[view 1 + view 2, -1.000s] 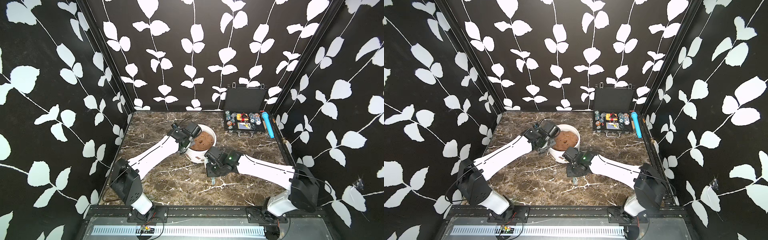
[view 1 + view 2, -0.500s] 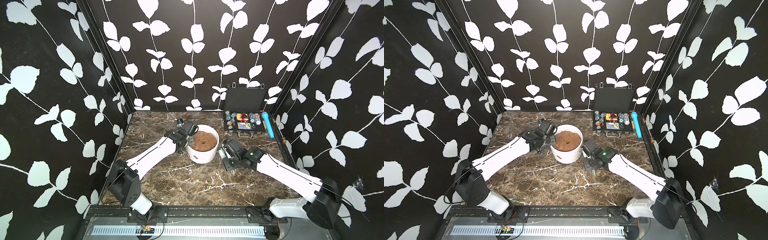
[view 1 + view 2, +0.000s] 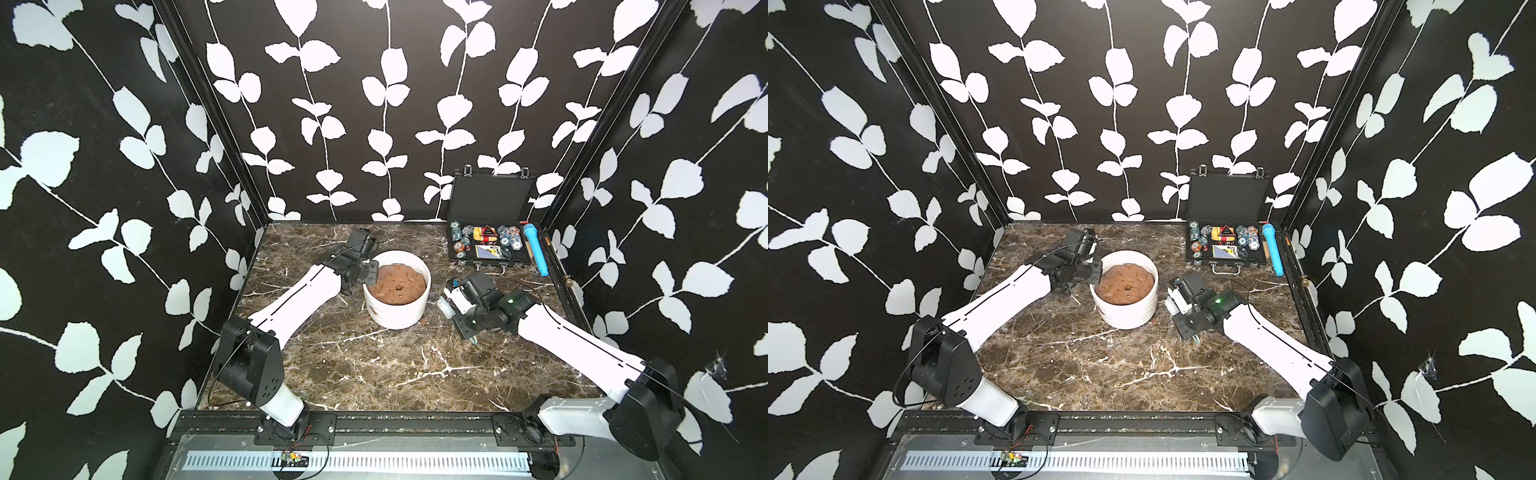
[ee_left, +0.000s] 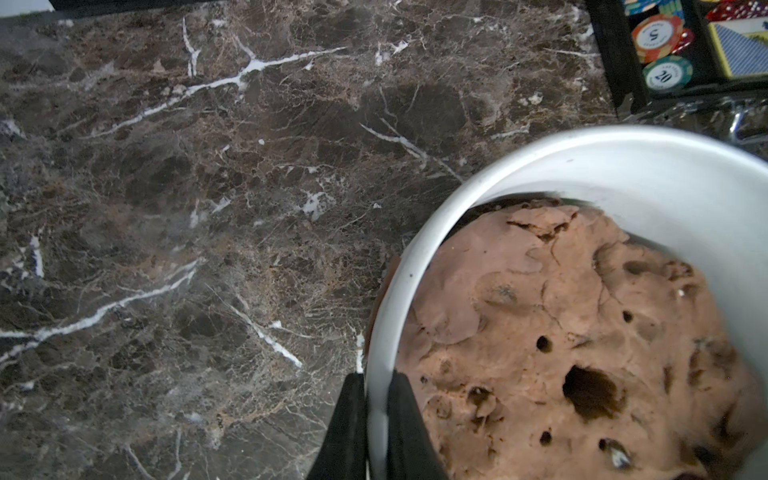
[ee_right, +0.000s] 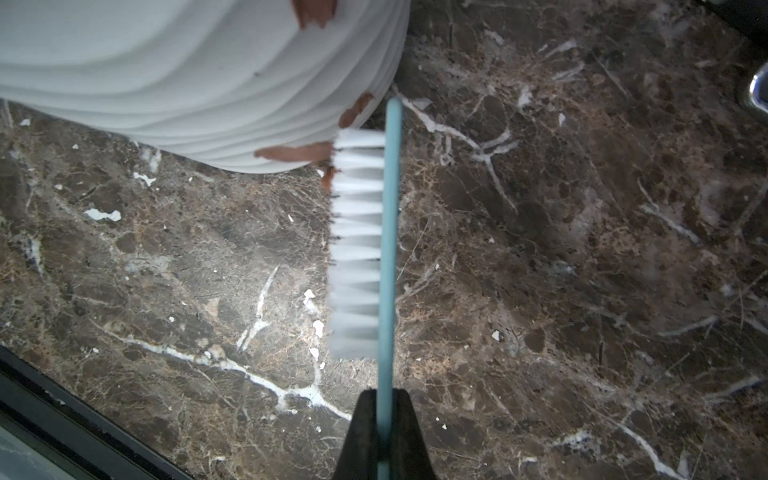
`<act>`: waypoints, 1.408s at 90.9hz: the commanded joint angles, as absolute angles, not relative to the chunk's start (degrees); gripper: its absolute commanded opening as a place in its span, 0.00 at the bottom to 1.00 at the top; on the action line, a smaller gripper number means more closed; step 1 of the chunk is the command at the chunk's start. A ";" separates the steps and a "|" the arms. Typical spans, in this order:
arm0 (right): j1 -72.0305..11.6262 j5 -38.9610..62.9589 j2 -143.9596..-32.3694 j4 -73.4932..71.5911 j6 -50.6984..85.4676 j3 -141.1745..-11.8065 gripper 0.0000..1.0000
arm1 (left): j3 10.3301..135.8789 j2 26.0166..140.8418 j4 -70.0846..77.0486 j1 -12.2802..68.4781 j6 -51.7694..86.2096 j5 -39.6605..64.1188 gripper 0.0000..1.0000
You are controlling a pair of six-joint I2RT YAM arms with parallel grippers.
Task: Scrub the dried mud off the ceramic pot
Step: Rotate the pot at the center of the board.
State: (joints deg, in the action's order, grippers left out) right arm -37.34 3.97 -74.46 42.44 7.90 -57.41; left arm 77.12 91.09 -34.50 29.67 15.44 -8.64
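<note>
A white ribbed ceramic pot (image 3: 397,309) stands upright near the middle of a dark marble bench (image 3: 374,374), filled with a lumpy brown mound (image 3: 398,286) that has a hole in its centre. Dried mud (image 5: 291,153) shows as flat reddish-brown smears on the outer wall: one low by the base, one a little higher near the brush tip, and one further up. A loose crumb lies on the bench just below.

The left pincer (image 4: 376,376) is closed on the pot's rim, one finger outside the wall and one inside against the mound, steadying it from the robot's left.

The right pincer (image 5: 384,392) is shut on the thin light-blue handle of a scrub brush (image 5: 370,249). The brush's long axis runs forward from the pincer alongside the pot's base, with its white bristles turned towards the pot. The pot lies to the left of this pincer. Only the farthest tufts reach the end of the lowest smear; whether they press on it cannot be told.

The right arm is nearer the smears, so the stroke likely has to push the bristles leftwards onto the wall.

An open black case of poker chips (image 3: 490,245) sits well apart at the back right.
</note>
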 commanded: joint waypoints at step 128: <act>-38.83 -5.50 -86.44 36.18 14.54 -68.98 0.00 | 80.16 87.41 -48.23 49.35 57.35 -21.05 0.72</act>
State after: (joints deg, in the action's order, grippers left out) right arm -39.57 -1.50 -84.64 39.86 14.00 -65.95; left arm 80.68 87.00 -49.25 49.10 54.19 -20.23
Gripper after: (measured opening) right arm 0.059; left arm 0.735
